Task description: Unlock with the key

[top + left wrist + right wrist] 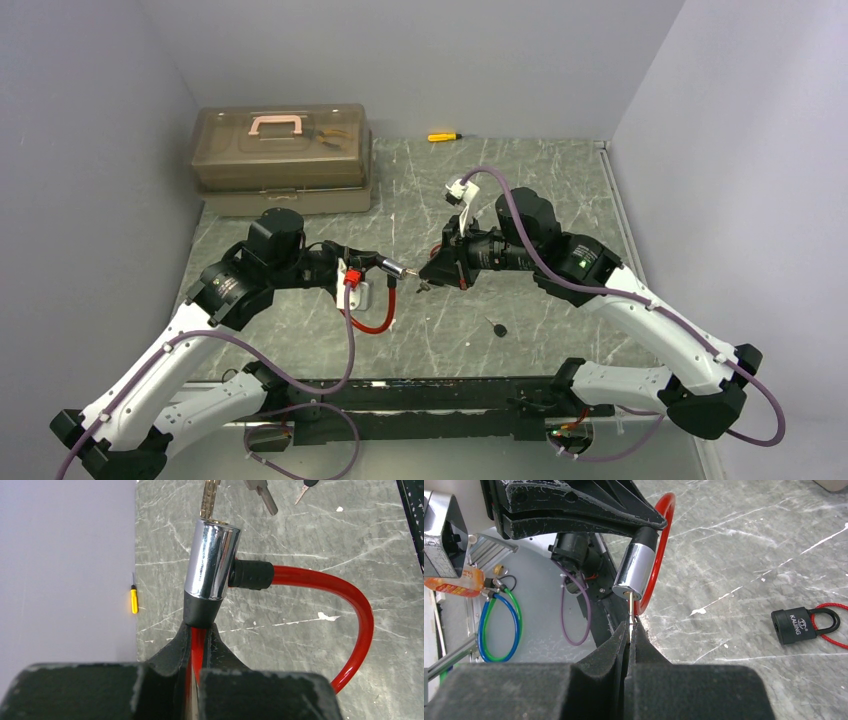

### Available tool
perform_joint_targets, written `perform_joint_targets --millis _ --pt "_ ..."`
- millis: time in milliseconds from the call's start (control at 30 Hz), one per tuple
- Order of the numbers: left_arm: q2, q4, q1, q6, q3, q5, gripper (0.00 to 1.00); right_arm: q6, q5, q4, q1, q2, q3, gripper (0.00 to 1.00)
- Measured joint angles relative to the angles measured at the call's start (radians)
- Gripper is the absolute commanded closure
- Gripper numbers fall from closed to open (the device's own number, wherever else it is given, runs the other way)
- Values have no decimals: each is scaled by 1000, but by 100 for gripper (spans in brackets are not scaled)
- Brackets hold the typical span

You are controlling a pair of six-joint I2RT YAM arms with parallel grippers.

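A chrome cable lock [212, 560] with a red cable loop [350, 600] hangs above the table. My left gripper [201, 632] is shut on the red cable just behind the lock's black collar. A silver key [209, 497] sits in the lock's keyhole end. In the right wrist view the same lock [634, 570] points at my right gripper [630, 627], which is shut on the key's head. From above, both grippers meet at mid-table, the left gripper [375, 265] facing the right gripper [432, 272].
A small black padlock [796, 625] with a red cord lies on the table to the right. A loose black-headed key [497, 327] lies near the front. A yellow screwdriver [444, 137] and a brown toolbox [283, 160] sit at the back.
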Motion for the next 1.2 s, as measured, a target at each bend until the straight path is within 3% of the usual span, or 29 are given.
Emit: perform_joint_targets --millis 1200 --pt "-6 9 -16 -6 0 -3 100 10 -27 6 0 -26 -28 100"
